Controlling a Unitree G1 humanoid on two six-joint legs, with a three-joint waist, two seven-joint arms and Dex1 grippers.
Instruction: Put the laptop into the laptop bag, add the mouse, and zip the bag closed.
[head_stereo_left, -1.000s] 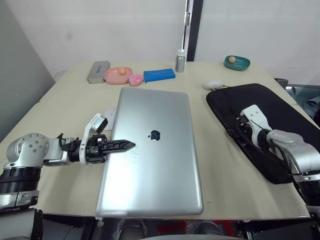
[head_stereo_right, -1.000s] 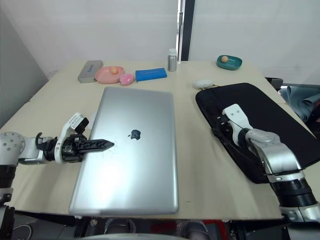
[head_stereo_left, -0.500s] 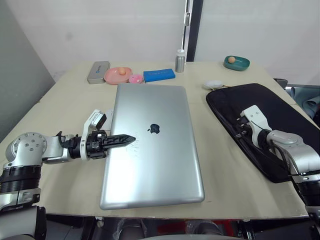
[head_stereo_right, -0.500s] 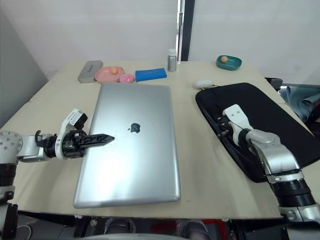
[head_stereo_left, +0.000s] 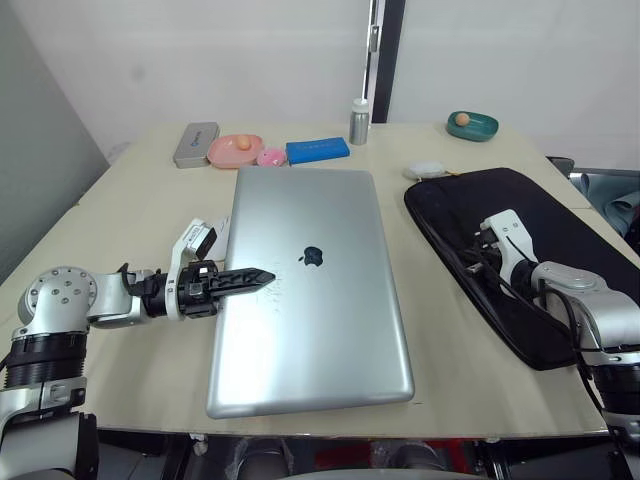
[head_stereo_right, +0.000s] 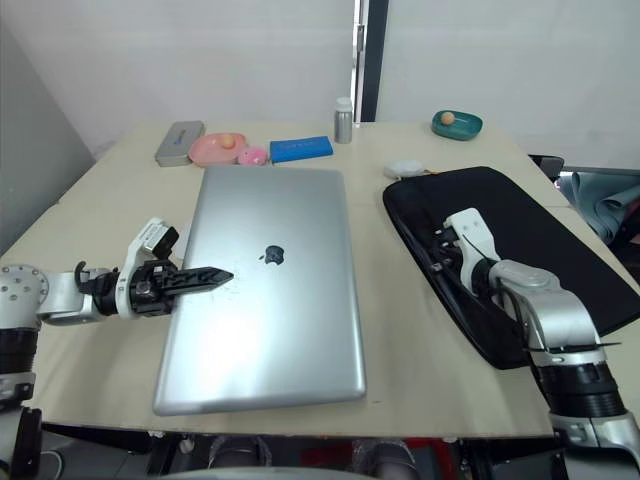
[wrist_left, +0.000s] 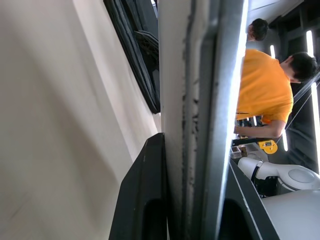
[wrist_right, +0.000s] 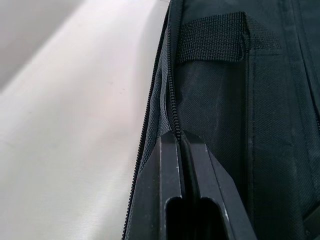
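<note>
Left end effector (head_stereo_left: 262, 277) clenched on the left edge of the laptop (head_stereo_left: 310, 290), held closed above mid-surface (head_stereo_left: 140, 200). Right end effector (wrist_right: 181, 142) pinched shut on the zipper edge of the laptop bag (head_stereo_left: 520, 260), flat at the right. Mouse (head_stereo_left: 424, 170) just beyond the bag's far corner.

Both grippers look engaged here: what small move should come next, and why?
Probably the right gripper should lift the laptop bag's zipper edge to widen the opening. It is shut on that edge, while the left gripper is clamped on the laptop's left edge. The laptop is still held up off the table, apart from the bag.
</note>
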